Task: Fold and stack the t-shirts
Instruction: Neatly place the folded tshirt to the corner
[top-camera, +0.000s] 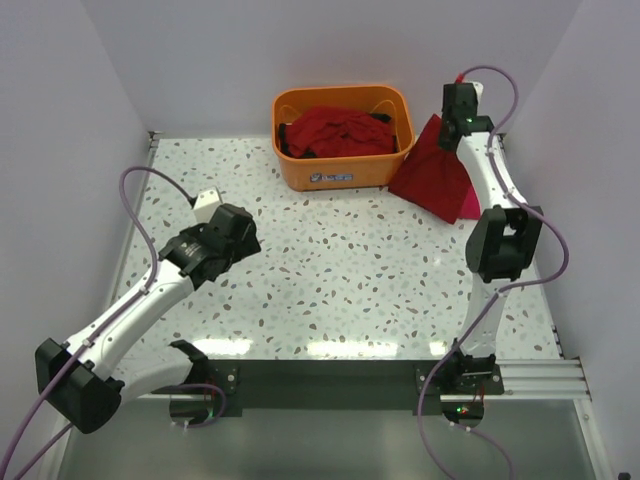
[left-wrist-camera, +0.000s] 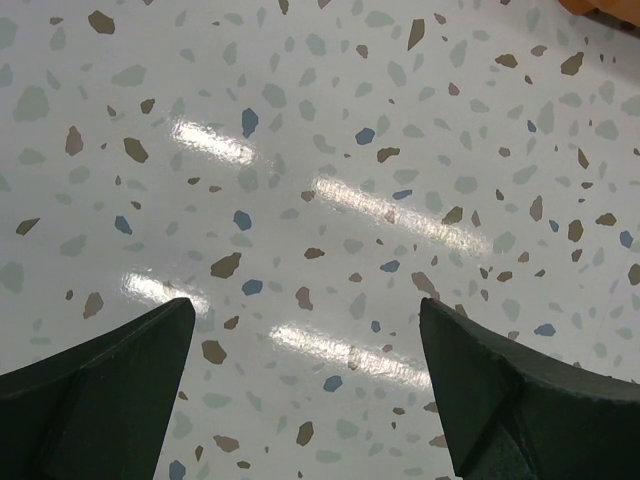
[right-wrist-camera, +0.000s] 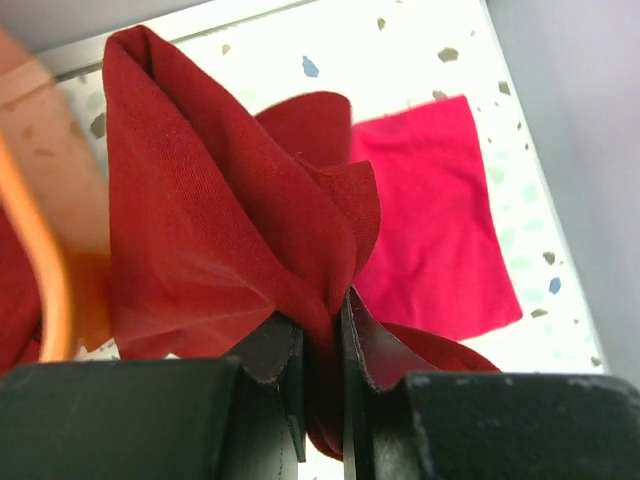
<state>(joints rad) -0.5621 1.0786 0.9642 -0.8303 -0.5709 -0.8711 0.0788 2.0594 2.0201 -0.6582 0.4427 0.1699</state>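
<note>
My right gripper (right-wrist-camera: 322, 330) is shut on a bunched dark red t-shirt (right-wrist-camera: 200, 220), which hangs lifted over the back right of the table (top-camera: 435, 165). Below it a brighter pinkish-red t-shirt (right-wrist-camera: 430, 220) (top-camera: 463, 205) lies folded flat on the table, beside the tub. More dark red t-shirts (top-camera: 335, 130) are heaped in the orange tub (top-camera: 340, 175). My right gripper (top-camera: 457, 125) stands high beside the tub's right end. My left gripper (top-camera: 245, 235) hovers over the left half of the table; its fingers (left-wrist-camera: 120, 390) are wide open with only bare speckled tabletop between them (left-wrist-camera: 305, 330).
The orange tub stands at the back centre against the wall, its rim blurred at the left of the right wrist view (right-wrist-camera: 50, 280). White walls close in the table on the left, back and right. Speckled tabletop (top-camera: 350, 270) lies between the arms.
</note>
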